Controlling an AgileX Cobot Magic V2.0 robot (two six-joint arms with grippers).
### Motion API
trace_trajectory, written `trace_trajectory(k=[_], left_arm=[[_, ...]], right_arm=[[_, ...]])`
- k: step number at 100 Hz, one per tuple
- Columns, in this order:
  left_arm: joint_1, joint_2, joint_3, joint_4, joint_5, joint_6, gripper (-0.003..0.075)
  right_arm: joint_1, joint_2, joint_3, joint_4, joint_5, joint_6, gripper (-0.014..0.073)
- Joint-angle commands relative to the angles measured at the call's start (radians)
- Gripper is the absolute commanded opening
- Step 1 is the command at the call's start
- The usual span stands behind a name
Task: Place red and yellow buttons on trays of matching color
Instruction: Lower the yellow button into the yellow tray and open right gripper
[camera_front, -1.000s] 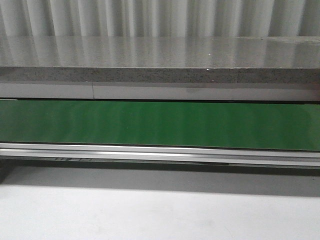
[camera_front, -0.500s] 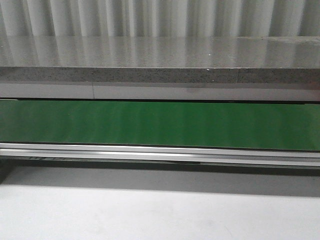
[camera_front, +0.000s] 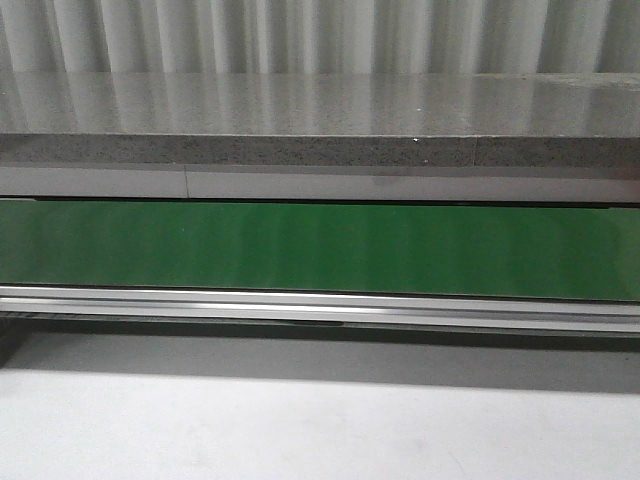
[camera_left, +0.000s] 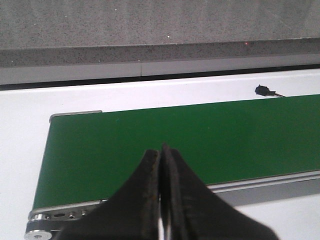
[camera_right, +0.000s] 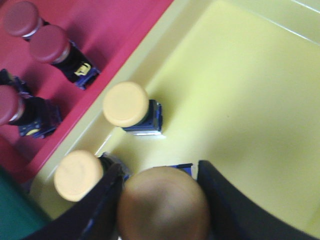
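Note:
In the right wrist view my right gripper is shut on a yellow button, held over the yellow tray. Two more yellow buttons stand in that tray near its wall, the nearer one just beside my left finger. Three red buttons stand in the adjoining red tray. My left gripper is shut and holds nothing, hovering over the green conveyor belt. The front view shows no gripper, button or tray.
The green belt runs across the front view, with a grey stone counter behind it and a white table in front. The belt's end roller and a small black fitting show in the left wrist view.

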Motion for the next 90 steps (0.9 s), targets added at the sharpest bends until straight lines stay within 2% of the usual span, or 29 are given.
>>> trace_trajectory(k=[1,30,39,49,67,78,90], left_arm=[[-0.008,0.002,-0.03,-0.016,-0.069,0.002,-0.002],[-0.008,0.002,-0.03,-0.016,-0.069,0.002,-0.002],[-0.008,0.002,-0.03,-0.016,-0.069,0.002,-0.002],[-0.008,0.002,-0.03,-0.016,-0.069,0.002,-0.002],[-0.008,0.002,-0.03,-0.016,-0.069,0.002,-0.002],[-0.008,0.002,-0.03,-0.016,-0.069,0.002,-0.002],[-0.008,0.002,-0.03,-0.016,-0.069,0.002,-0.002]], right_arm=[[-0.009,0.011,-0.002,-0.002,-0.095,0.006,-0.0006],[-0.009,0.117,0.032,-0.002,-0.163,0.007,-0.0005],[-0.008,0.138,0.032,-0.002,-0.178,0.008,0.002],[-0.008,0.155,0.032,-0.002,-0.19,0.008,0.0121],[-0.006,0.162,0.032,-0.002,-0.199,0.01,0.0438],[-0.005,0.162,0.032,-0.002,-0.205,0.023,0.0523],[-0.005,0.155,0.032,-0.004,-0.208,0.023,0.0533]])
